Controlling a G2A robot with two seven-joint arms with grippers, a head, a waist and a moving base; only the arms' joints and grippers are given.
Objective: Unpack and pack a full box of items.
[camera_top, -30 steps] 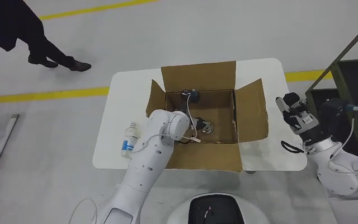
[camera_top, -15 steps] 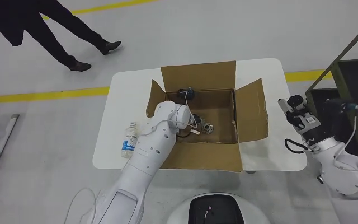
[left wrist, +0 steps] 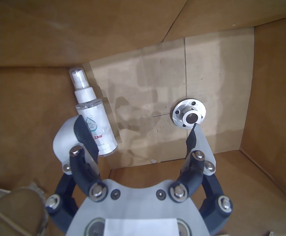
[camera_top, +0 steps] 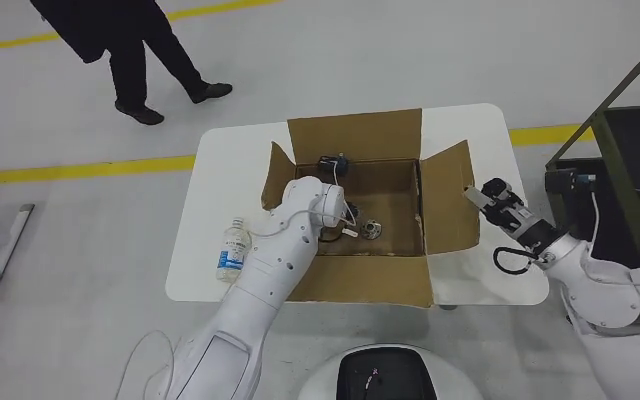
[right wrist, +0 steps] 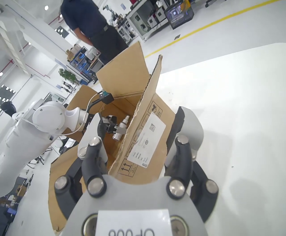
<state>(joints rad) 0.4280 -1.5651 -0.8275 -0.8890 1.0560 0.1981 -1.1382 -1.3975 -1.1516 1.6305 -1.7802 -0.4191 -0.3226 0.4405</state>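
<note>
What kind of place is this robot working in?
Probably a robotics lab or factory hall: yellow floor lines, workstations with screens, and shelving stacked with bins behind the cardboard box.

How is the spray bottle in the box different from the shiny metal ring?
The spray bottle is long, white plastic, lying on its side; the metal ring is short, round and shiny, sitting flat with its hole up. Both rest on the box floor.
</note>
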